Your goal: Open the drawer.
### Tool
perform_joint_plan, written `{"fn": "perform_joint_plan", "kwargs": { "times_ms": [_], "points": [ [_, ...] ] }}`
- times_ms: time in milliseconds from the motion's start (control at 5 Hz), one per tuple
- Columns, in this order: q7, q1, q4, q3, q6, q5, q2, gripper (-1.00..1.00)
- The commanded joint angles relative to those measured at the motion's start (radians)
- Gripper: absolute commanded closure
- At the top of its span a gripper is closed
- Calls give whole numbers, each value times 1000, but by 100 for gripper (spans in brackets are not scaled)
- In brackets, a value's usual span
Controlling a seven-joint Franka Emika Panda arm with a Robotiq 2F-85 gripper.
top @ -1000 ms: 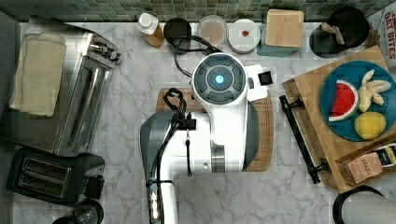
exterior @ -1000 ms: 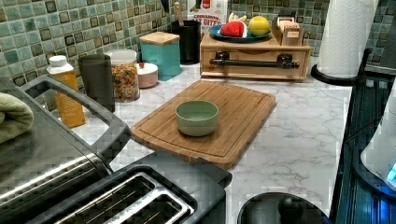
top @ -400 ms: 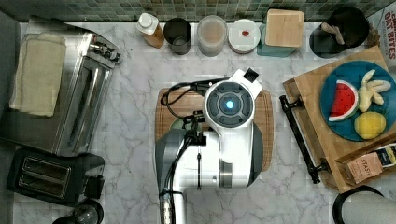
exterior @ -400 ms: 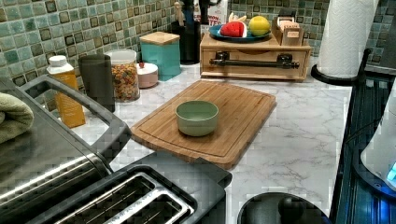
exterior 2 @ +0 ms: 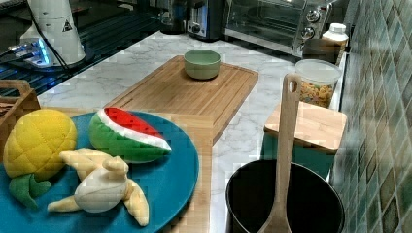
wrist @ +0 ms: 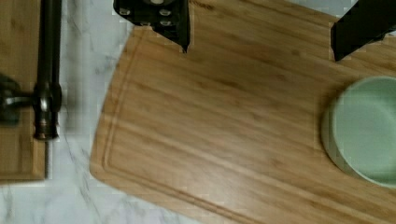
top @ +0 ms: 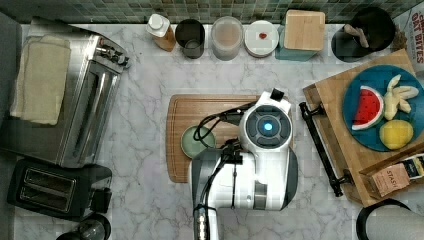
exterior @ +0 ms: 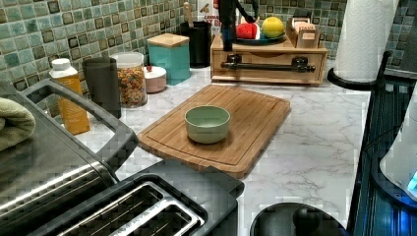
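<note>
The gripper [wrist: 259, 32], fingers spread wide apart, hangs above the bamboo cutting board [wrist: 224, 126], and the board surface directly beneath it is bare. The green bowl [wrist: 364, 130] stands on the board to one side of the fingers; on the other side a strip of bare marble countertop [wrist: 79, 70] separates the board edge from the drawer's black bar handle [wrist: 46, 70]. In the left view, nothing stands on the counter between the board and the drawer [exterior: 268, 66] front, and the handle [exterior: 268, 65] stands off the front on two posts.
</note>
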Motion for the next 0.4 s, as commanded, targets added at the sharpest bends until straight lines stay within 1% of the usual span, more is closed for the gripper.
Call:
{"fn": "perform_joint_plan", "kwargs": {
  "times_ms": [200,400],
  "points": [
    [-239,-65,-76,-116,233,-85,-43,-100],
    [-339,-83,-119,-145,324,-50,-26,-100]
  ]
}}
